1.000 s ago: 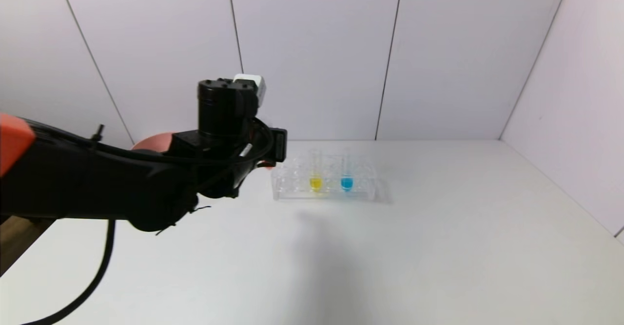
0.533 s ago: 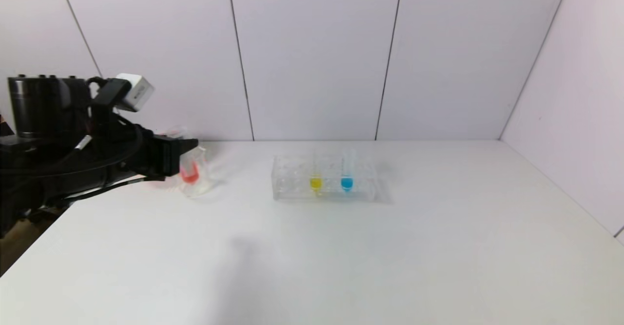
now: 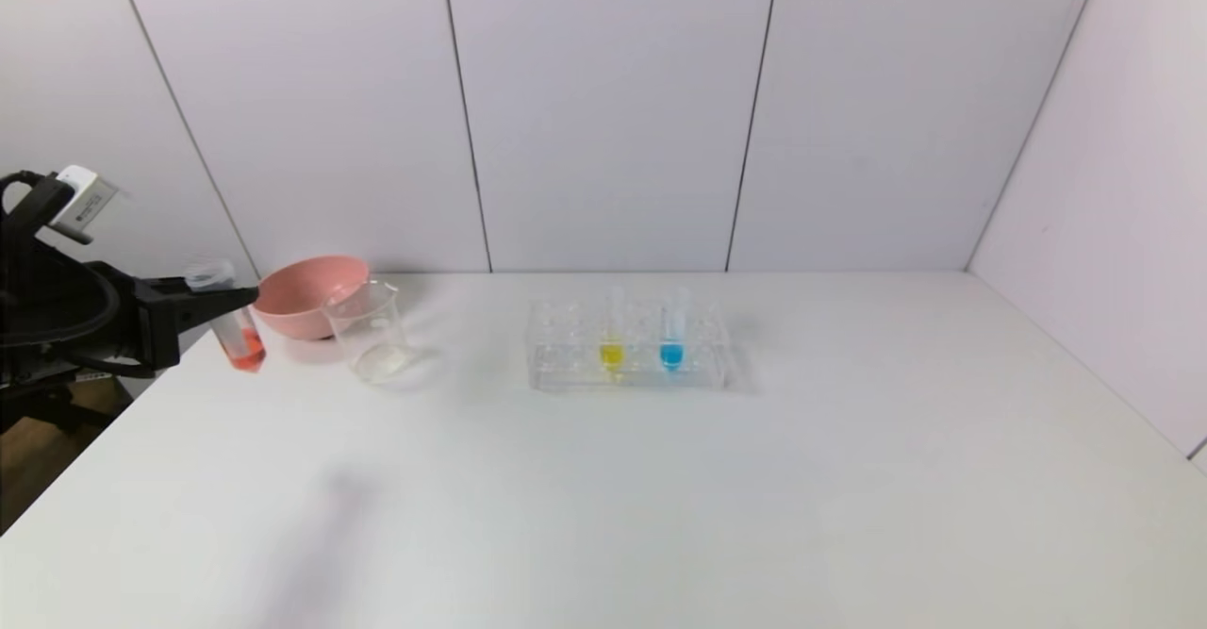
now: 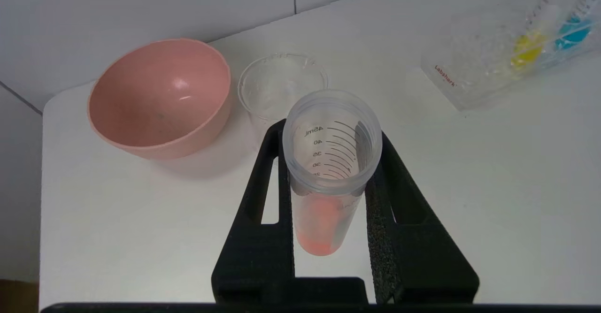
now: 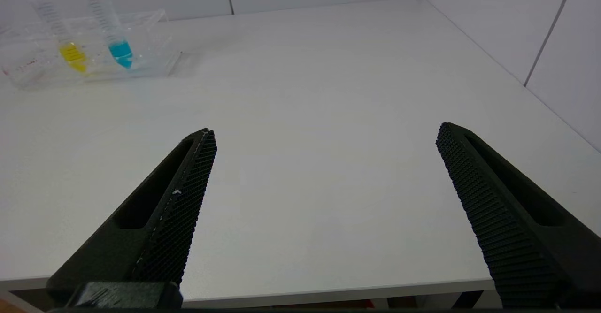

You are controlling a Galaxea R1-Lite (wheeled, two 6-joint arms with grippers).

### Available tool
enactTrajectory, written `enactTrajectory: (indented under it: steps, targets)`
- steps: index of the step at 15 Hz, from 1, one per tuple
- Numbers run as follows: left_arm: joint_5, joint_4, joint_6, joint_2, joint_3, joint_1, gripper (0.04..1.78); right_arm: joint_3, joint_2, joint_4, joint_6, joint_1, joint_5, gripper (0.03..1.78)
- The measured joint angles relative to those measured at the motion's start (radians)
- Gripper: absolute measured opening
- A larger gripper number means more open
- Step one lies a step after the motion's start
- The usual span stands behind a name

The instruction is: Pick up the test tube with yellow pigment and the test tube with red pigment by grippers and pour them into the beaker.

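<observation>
My left gripper [image 3: 219,304] is shut on the test tube with red pigment [image 3: 236,327], holding it upright above the table's far left edge, left of the beaker [image 3: 370,332]. In the left wrist view the red tube [image 4: 328,177] stands between my left gripper's [image 4: 328,139] fingers, with the empty beaker [image 4: 281,85] just beyond. The test tube with yellow pigment [image 3: 611,337] stands in the clear rack [image 3: 566,360] and also shows in the right wrist view [image 5: 63,34]. My right gripper [image 5: 326,137] is open and empty over the table's near edge, out of the head view.
A pink bowl [image 3: 306,294] sits behind and left of the beaker, also in the left wrist view [image 4: 159,97]. A blue-liquid tube [image 3: 671,337] stands in the rack beside the yellow one. The table edge [image 3: 57,497] runs along the left.
My left arm has swung left from near the rack, carrying the red tube past the beaker to the table's left edge. The bowl and beaker are now uncovered.
</observation>
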Motion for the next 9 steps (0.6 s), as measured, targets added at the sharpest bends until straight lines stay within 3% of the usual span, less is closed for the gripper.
enactTrajectory:
  steps: [3, 9]
  targets:
    - [-0.013, 0.136, 0.132, 0.084, -0.129, 0.026, 0.45, 0.000, 0.000, 0.000, 0.000, 0.000, 0.000, 1.71]
    - [0.012, 0.547, 0.317, 0.264, -0.508, 0.014, 0.45, 0.000, 0.000, 0.000, 0.000, 0.000, 0.000, 1.71]
